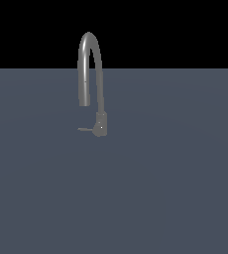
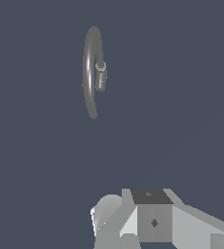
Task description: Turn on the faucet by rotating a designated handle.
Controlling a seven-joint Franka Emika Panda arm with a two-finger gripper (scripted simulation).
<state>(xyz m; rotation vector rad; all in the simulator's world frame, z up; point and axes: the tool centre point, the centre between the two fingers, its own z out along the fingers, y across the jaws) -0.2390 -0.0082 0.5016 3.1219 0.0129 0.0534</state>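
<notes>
The faucet [image 1: 90, 64] is a slim grey gooseneck standing on the dark grey floor, its spout curving over toward the exterior view's left. Its short cylindrical base [image 1: 101, 124] sits at the foot. The handle [image 1: 85, 130], a thin short rod, sticks out level from the base toward the exterior view's left. In the wrist view I see the faucet [image 2: 90, 73] from above, with its base [image 2: 101, 75] beside the arch; the handle does not show there. Parts of the gripper fingers appear at the bottom of the wrist view, and nothing touches the faucet.
White and grey blocky robot parts [image 2: 153, 221] fill one edge of the wrist view, well apart from the faucet. The flat dark grey floor [image 1: 160, 188] stretches all around the faucet.
</notes>
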